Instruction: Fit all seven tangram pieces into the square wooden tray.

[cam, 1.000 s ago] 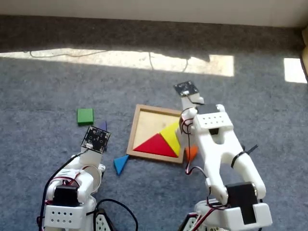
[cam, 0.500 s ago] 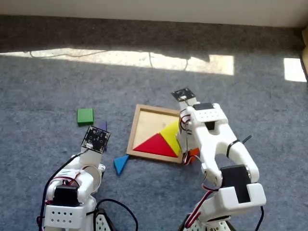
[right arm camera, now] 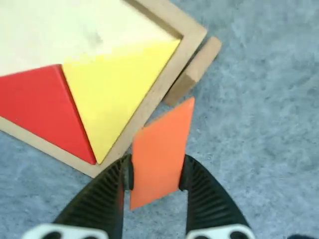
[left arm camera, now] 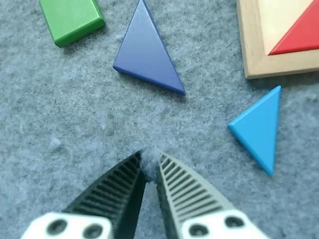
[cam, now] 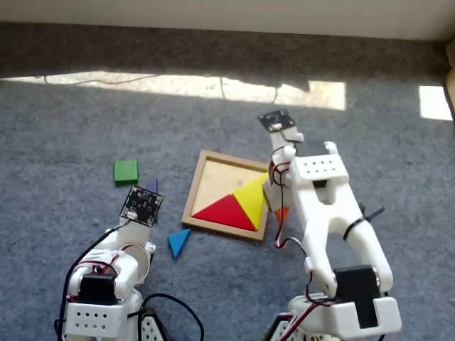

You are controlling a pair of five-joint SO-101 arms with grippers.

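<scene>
The square wooden tray point(cam: 219, 177) is seen lying on grey carpet point(cam: 85, 114) near the middle of the high view. Two pieces are seated in it: a red triangle point(cam: 224, 211) is placed against the frame at the tray's 6 o'clock side, and a yellow triangle point(cam: 253, 195) is set flush beside it toward 4 o'clock, their short edges touching. The right gripper point(right arm camera: 155, 162) is clamped on an orange parallelogram point(right arm camera: 162, 149), which is held just outside the tray's frame at about 4 o'clock of the tray, with one end overlapping the frame in the right wrist view. A small tan block point(right arm camera: 194, 69) is seen touching the outside of the frame near the corner beside the yellow triangle. The left gripper point(left arm camera: 149, 157) is held low over bare carpet at 7 o'clock of the tray; its jaws are drawn almost together and nothing is gripped between them. A dark blue triangle point(left arm camera: 147, 52) is laid at 12 o'clock of that gripper, a green square point(left arm camera: 71, 19) at 11 o'clock, and a light blue triangle point(left arm camera: 259, 127) at 2 o'clock, near the tray's corner but apart from it. All three pieces are lying flat and apart from each other.
</scene>
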